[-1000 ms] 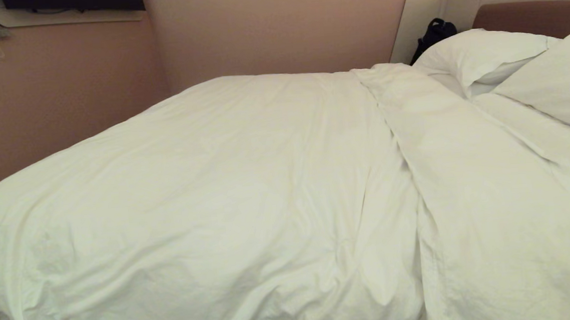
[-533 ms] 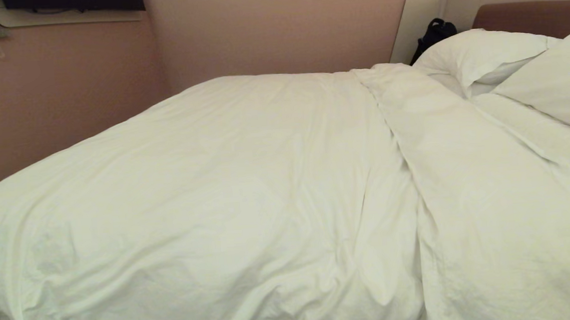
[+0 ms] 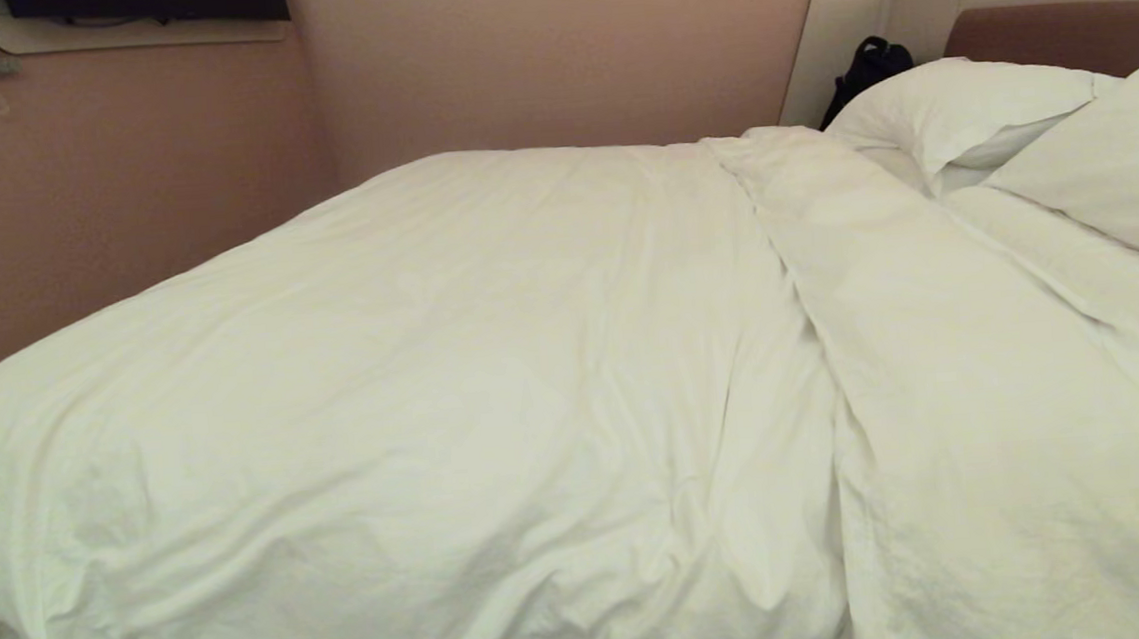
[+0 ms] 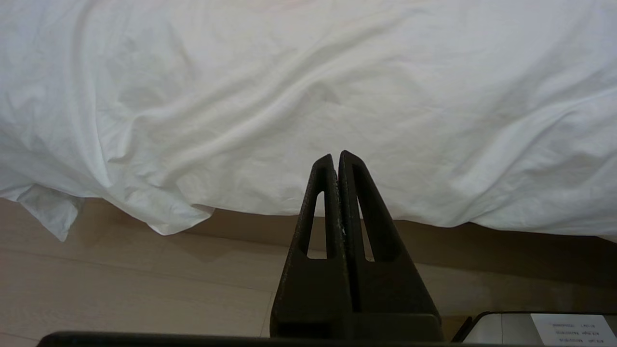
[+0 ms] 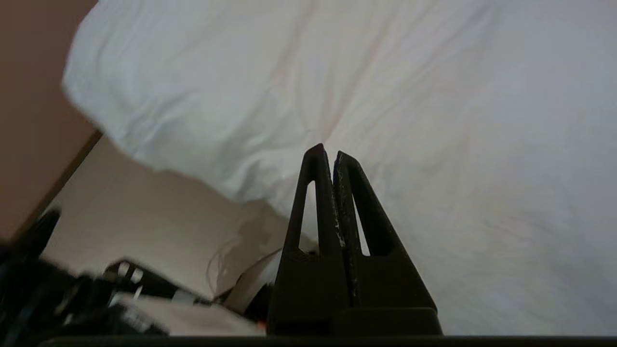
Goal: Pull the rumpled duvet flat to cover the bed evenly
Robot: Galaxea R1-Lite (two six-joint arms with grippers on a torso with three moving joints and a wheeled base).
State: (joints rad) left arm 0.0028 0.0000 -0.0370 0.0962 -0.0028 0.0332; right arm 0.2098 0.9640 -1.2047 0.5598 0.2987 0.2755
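Observation:
The white duvet (image 3: 454, 388) lies spread over the bed, puffy and finely wrinkled, with a long fold (image 3: 787, 274) running from the pillows toward the near edge. Its near edge hangs over the bed's side above the floor (image 4: 299, 96). Neither arm shows in the head view. My left gripper (image 4: 337, 156) is shut and empty, hanging low before the duvet's hem. My right gripper (image 5: 328, 152) is shut and empty too, raised near the duvet (image 5: 385, 96), with no cloth between its fingers.
Two white pillows (image 3: 956, 107) lean at the brown headboard (image 3: 1061, 30), with a black bag (image 3: 867, 63) beside them. A pink wall (image 3: 119, 191) runs along the bed's far side. Light wooden floor (image 4: 120, 279) lies below the hem; parts of my base (image 5: 120, 299) show underneath.
The head view shows no difference; the duvet lies as it did, and neither arm has entered that view.

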